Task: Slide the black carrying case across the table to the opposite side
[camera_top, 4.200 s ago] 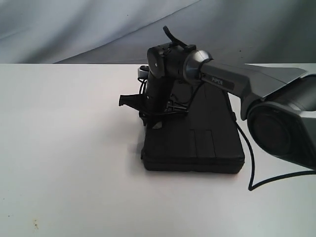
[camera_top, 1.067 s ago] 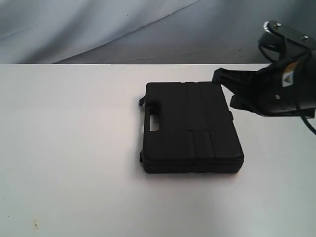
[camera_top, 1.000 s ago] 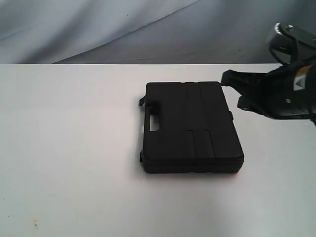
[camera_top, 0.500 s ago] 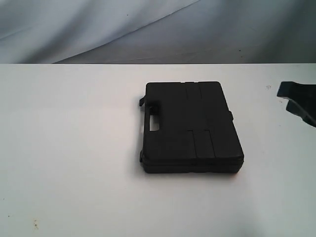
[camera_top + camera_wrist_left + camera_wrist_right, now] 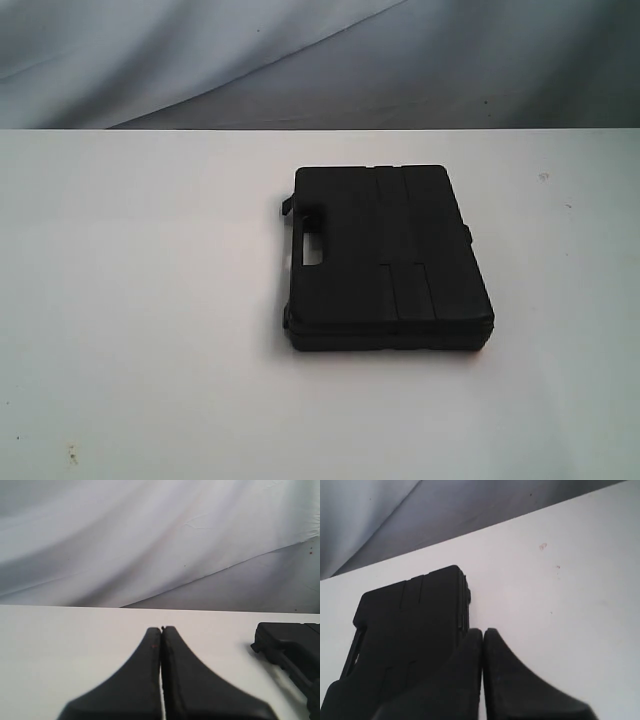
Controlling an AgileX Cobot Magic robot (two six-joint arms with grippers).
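The black carrying case (image 5: 385, 255) lies flat on the white table (image 5: 140, 300), a little right of centre, its handle cut-out facing left. No arm shows in the exterior view. In the right wrist view my right gripper (image 5: 483, 631) is shut and empty, held off the case (image 5: 405, 630), whose edge lies just beyond the fingertips. In the left wrist view my left gripper (image 5: 162, 629) is shut with nothing in it, and a corner of the case (image 5: 290, 647) shows far off to one side.
A grey cloth backdrop (image 5: 300, 60) hangs behind the table's far edge. Small specks mark the tabletop (image 5: 70, 455) near the front left and another speck (image 5: 543, 177) sits at the right. Bare white surface surrounds the case on all sides.
My right arm, which was over the case's left end, has drawn back to the right and left the exterior view. The case stayed where it was over the last second.
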